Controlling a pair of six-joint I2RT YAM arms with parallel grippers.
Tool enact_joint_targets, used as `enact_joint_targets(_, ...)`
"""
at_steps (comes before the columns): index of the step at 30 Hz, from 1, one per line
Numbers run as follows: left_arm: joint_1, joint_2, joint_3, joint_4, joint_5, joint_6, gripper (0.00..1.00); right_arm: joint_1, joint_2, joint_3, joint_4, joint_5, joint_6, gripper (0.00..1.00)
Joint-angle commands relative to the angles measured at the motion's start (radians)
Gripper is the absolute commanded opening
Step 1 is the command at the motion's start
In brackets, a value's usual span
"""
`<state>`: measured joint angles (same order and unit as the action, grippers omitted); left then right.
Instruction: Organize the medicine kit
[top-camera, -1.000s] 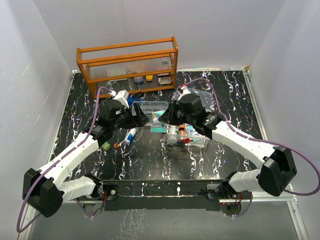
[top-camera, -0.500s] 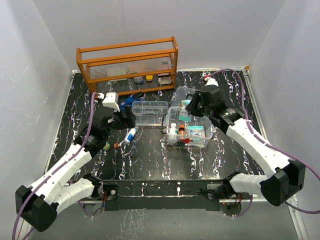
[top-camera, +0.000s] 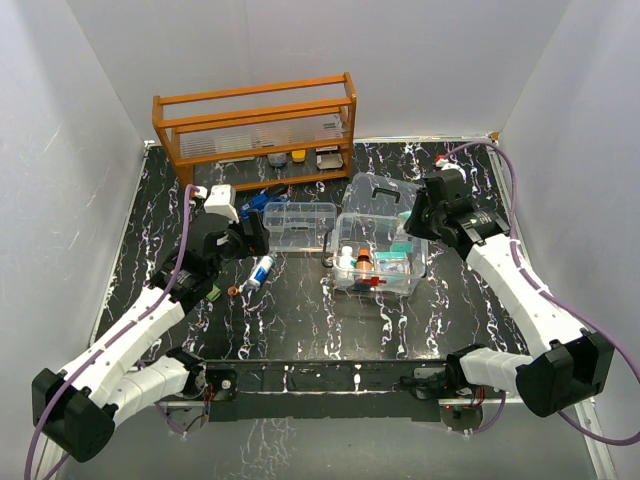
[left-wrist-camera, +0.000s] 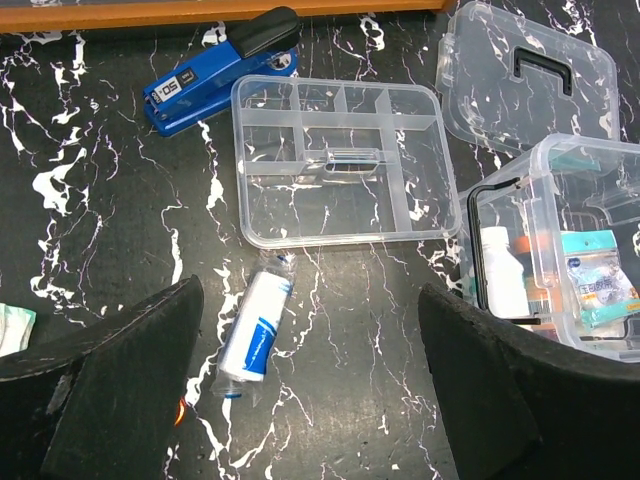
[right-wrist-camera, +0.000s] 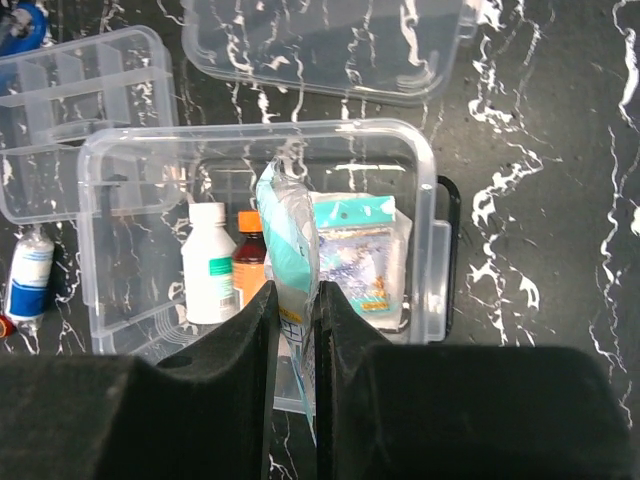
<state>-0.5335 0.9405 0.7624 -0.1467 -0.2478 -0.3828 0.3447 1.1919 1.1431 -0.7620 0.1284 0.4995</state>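
You have the box (right-wrist-camera: 250, 133) in the middle of the tabletop (top-camera: 300, 310), a packet (right-wrist-camera: 290, 225) pinched in the right claw (right-wrist-camera: 295, 292) above it, the lid (top-camera: 380, 190) just behind it, the tray insert (left-wrist-camera: 340, 215) just left, a stapler (left-wrist-camera: 220, 70) behind that tray, a tube (left-wrist-camera: 254, 326) before it, and the rack (top-camera: 255, 111) along the far edge.

white arms (top-camera: 130, 335), black joints (top-camera: 566, 374), purple cables (top-camera: 187, 222)

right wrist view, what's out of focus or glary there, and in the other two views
Right wrist: fingers dark and soft, pinched packet and box sharp, highlights on the box rim. Left wrist: fingers slightly soft, tray crisp. Top: even light, no harsh glare.
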Motion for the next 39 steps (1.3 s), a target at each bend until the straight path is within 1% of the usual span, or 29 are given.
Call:
enact_joint_targets(1,-0.005,-0.002,0.012,-0.016,0.004,-0.016,0.88,-0.051,-0.008,0.047,-0.039,-0.065,-0.013,0.01)
enact_joint_targets(8,-0.004,0.019,0.025,-0.019,0.032,-0.018,0.88,-0.07,0.026,0.05,-0.065,-0.163,-0.005,0.0)
enact_joint_targets(12,-0.004,0.026,0.026,-0.016,0.041,-0.02,0.88,-0.07,0.031,0.04,-0.05,-0.225,-0.019,0.0)
enact_joint_targets(21,-0.004,0.045,0.025,-0.003,0.075,-0.033,0.88,-0.071,0.124,0.003,0.015,-0.23,-0.055,0.0)
enact_joint_targets(27,-0.004,0.036,0.022,-0.006,0.073,-0.034,0.88,-0.07,0.202,-0.018,0.065,-0.276,-0.085,0.0)
enact_joint_targets(35,-0.004,0.04,0.022,-0.002,0.073,-0.033,0.88,-0.07,0.251,-0.059,0.05,-0.301,-0.106,0.0)
enact_joint_targets(39,-0.004,0.045,0.022,-0.002,0.072,-0.034,0.88,-0.071,0.267,-0.07,0.022,-0.275,-0.112,0.01)
